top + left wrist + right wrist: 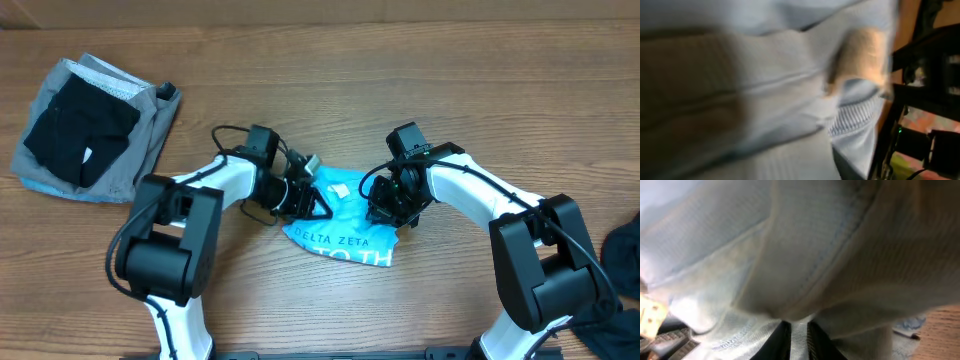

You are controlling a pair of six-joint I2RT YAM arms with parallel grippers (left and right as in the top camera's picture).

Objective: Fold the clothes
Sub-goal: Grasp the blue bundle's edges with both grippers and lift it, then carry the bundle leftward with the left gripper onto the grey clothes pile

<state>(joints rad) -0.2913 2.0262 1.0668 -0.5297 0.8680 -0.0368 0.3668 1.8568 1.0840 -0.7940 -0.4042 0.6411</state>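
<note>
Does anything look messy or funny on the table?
Yes. The blue T-shirt in the middle is crumpled and partly folded, so its white letters are partly hidden. At the right edge of the table, dark clothes lie bunched up, unlike the tidier pile at top left.

The overhead camera looked straight down on the wooden table (300,320) and both arms. Each wrist camera faced the light-blue T-shirt (345,232) just beyond its fingers, so close that cloth filled both views. All three views shared that shirt.
</note>
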